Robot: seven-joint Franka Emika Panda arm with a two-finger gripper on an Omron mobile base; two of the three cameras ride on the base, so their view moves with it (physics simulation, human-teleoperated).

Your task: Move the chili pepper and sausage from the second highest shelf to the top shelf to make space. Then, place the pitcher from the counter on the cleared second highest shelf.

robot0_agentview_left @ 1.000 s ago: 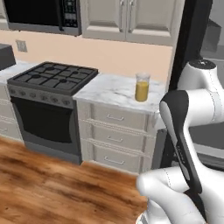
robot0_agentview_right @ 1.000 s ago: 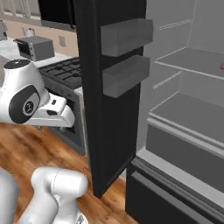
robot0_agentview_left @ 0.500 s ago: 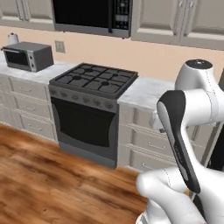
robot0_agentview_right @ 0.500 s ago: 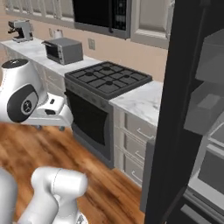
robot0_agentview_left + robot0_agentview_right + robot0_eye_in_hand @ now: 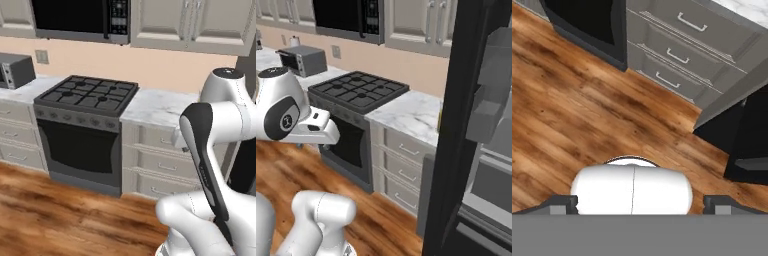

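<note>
- White marble, grey-veined: the counter (image 5: pixel 160 106), lying directly beside the black stove (image 5: pixel 87 95) on the fridge side, over beige drawers (image 5: pixel 165 165) with silver bar handles. The stretch of slab in view is bare.
- Pitcher: cannot be made out on the slab from either base view; in the right base view a thin yellowish sliver at the edge of the fridge door (image 5: pixel 456 130) may be it, too narrow to tell.
- Handling, judged: a clear tapered cup holding liquid is likely rigid, smooth and slippery, and apt to spill if tipped. Best taken around the lower body, kept upright, not by the wide rim.
- Chili pepper, sausage and shelves: not discernible past the open dark door.
- Gripper (image 5: pixel 639 202): finger tips stand far apart at the two lower corners of the hand view, nothing between them; it faces down at the floor.
- Floor: wood planks (image 5: pixel 572 115), reddish-brown, in front of the stove and drawers.
- Room: microwave (image 5: pixel 75 17) above the stove; toaster oven (image 5: pixel 303 60) beyond the stove, away from the fridge; pale wall cabinets (image 5: pixel 192 22) above the counter.
</note>
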